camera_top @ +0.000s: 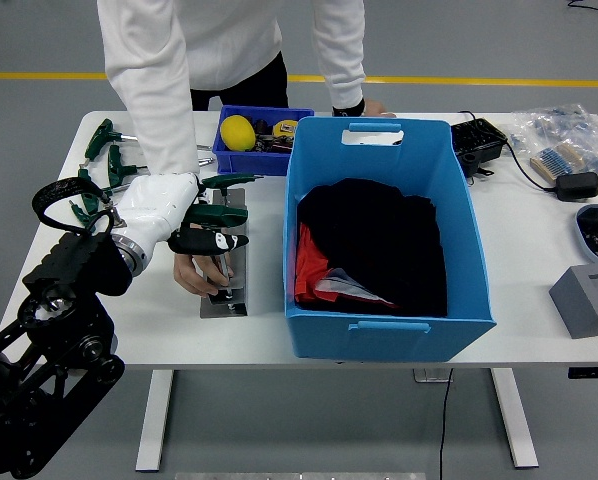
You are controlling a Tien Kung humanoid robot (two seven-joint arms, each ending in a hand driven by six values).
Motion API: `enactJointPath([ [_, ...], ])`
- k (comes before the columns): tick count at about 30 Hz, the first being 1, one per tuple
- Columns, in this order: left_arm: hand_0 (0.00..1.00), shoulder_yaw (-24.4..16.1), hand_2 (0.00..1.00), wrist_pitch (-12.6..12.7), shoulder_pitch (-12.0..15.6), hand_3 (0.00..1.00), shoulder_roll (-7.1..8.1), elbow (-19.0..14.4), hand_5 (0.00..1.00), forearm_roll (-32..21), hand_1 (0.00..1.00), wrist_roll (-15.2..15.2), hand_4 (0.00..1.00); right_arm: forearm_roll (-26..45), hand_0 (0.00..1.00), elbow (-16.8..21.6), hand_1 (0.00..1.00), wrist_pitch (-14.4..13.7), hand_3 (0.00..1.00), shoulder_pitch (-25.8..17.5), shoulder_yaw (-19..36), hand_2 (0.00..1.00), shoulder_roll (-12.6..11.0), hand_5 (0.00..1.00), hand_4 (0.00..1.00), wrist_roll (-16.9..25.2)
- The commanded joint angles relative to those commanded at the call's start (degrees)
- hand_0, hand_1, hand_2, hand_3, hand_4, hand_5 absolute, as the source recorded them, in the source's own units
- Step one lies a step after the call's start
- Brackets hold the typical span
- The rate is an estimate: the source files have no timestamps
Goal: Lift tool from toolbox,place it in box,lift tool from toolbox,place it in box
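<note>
Green-handled T-wrench (219,214) stands in the metal tool rack (226,296) left of the blue box (389,330), and the left robot hand (194,235) has its dark fingers curled over that handle, though I cannot tell how firm the grip is. A person's hand (201,275) steadies the rack on the desk (539,280). Best pull straight up until the shaft clears, then carry it right over the box rim.
</note>
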Motion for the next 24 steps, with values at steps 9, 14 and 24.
enactJointPath([
  [9,0.226,0.78,0.121,3.78,0.43,0.181,-0.08,0.0,0.651,0.0,0.094,-1.12,0.998,-0.65,0.69,0.0,0.65,-0.03,0.591,0.0,0.69,0.726,0.01,0.757,0.831,-0.14],
  [14,0.226,0.91,0.121,7.25,0.35,0.181,-0.06,0.75,0.651,0.0,0.094,-1.73,0.998,-0.72,0.69,0.0,0.65,-0.04,0.591,0.02,0.72,0.726,0.0,0.757,0.831,-0.16],
  [24,0.187,0.84,0.079,11.56,-0.09,0.13,0.63,2.54,0.606,0.0,0.05,-3.36,0.963,-1.02,0.69,0.0,0.649,-0.07,0.591,0.1,1.13,0.726,0.04,0.757,0.832,-0.19],
])
